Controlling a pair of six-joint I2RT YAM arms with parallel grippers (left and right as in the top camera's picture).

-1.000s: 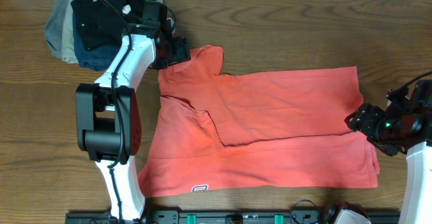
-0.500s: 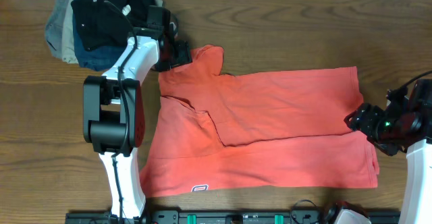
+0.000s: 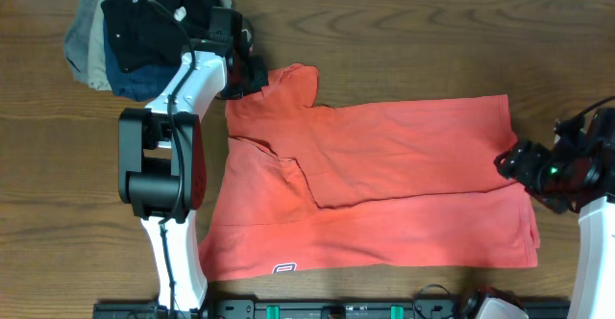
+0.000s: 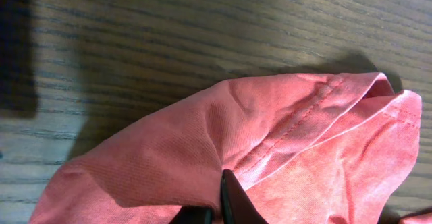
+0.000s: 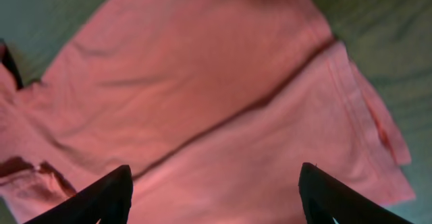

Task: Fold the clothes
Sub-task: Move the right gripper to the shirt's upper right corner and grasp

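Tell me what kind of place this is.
Probably a robot laundry-folding workbench: left arm and right arm at a wooden table, a coral T-shirt spread out, other garments piled in the corner.

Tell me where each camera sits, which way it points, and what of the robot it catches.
Overhead: above the table, looking straight down on the T-shirt, the garment pile, the arms, left tool and right tool.
Left wrist: low over the sleeve, its shut dark fingertips pinching cloth at the bottom edge.
Right wrist: above the T-shirt's folded edge, open fingers at either bottom corner.
Shared: overhead and left wrist both show the gripped sleeve.
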